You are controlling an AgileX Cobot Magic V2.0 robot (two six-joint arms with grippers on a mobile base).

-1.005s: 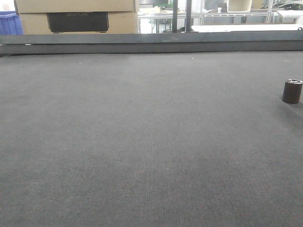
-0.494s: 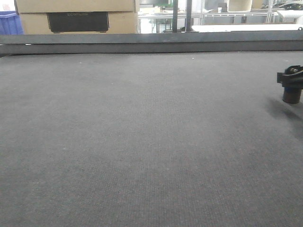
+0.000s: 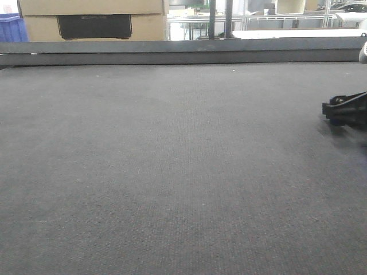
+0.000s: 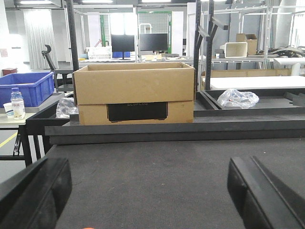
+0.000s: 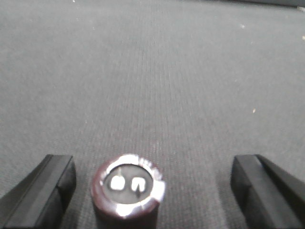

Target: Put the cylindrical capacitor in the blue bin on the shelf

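A dark grey, felt-like surface (image 3: pixel 172 172) runs to a raised far edge. Beyond it stand a cardboard box (image 4: pixel 134 93) and, far left, a blue crate (image 4: pixel 28 86), with workshop racks and monitors behind. The cylindrical capacitor (image 5: pixel 127 191) stands upright at the surface's right side, between the spread fingers of the right hand (image 5: pixel 153 186). It is nearer the finger on the left and touches neither. The left hand (image 4: pixel 150 195) hangs low, fingers wide apart, holding nothing.

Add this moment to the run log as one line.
stage: pre-grasp | right gripper: open, straddling cylindrical capacitor, upright on grey mat | left gripper: open, empty
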